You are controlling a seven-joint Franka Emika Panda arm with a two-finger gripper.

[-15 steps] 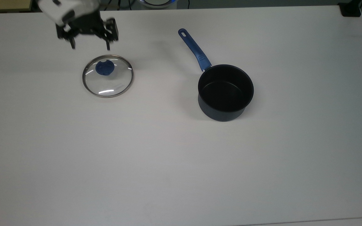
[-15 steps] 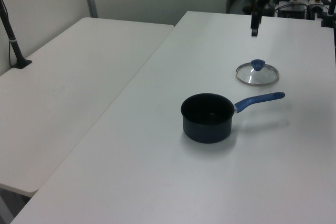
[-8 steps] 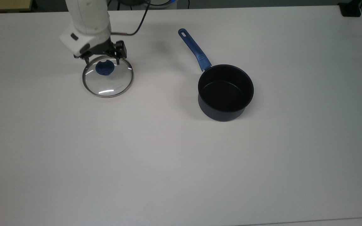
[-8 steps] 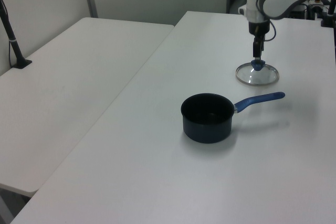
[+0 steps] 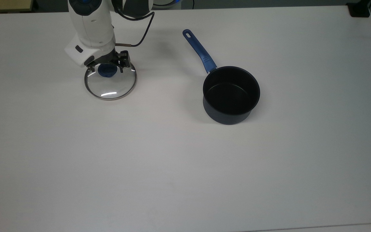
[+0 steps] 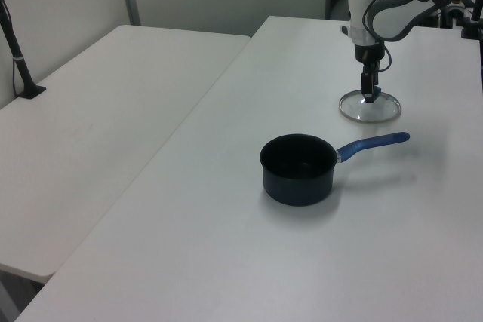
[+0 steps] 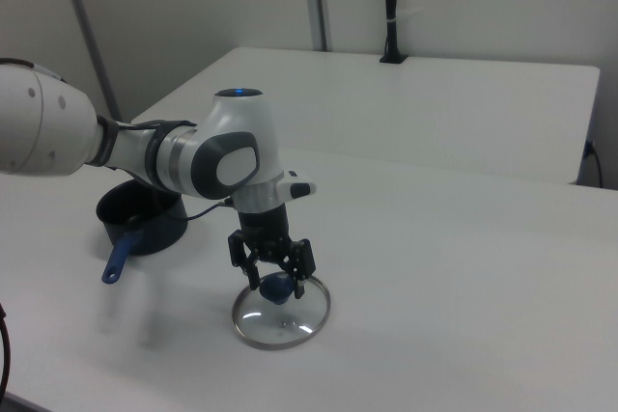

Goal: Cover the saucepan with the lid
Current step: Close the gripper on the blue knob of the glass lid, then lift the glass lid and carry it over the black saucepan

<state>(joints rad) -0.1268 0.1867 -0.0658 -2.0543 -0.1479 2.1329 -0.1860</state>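
The lid, clear glass with a metal rim and a blue knob, lies flat on the white table at the top view's left. My gripper is lowered onto it, open, with one finger on either side of the knob; in the right view the gripper straddles the knob just above the lid. The saucepan stands empty and upright well off to the top view's right, its blue handle pointing up and left. In the left view the gripper hangs over the lid, beyond the saucepan.
The white table stretches wide and bare in front of both objects. A black clamp sits at the top view's far right corner. A second white table adjoins on the left view's left, with a black post on it.
The gripper has come down from above the table behind the lid and now sits low around the knob, fingers still apart. Lid and saucepan have not moved.
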